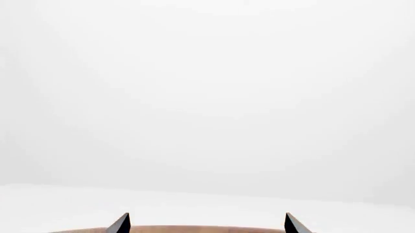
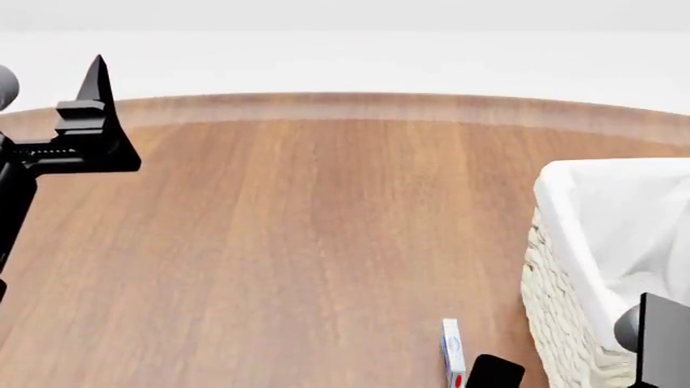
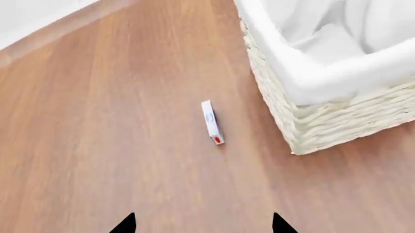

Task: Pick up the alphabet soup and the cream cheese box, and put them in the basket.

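The cream cheese box [image 3: 211,122] is a thin white carton with a blue oval and a red patch, standing on its edge on the wooden table just left of the basket [image 3: 324,116]. The head view shows the cream cheese box [image 2: 452,352] near the front edge, beside the basket [image 2: 555,275]. My right gripper [image 3: 202,224] hangs open above the table, short of the box, with nothing between its fingers. My left gripper [image 1: 207,222] is open and empty, raised over the table's far left part [image 2: 97,69]. The alphabet soup is out of view.
The basket's white cloth liner [image 2: 625,218] folds over its rim. The wooden table [image 2: 302,226] ends at a curved far edge [image 2: 345,101], with white floor beyond. My right arm [image 2: 660,339] shows at the lower right, next to the basket.
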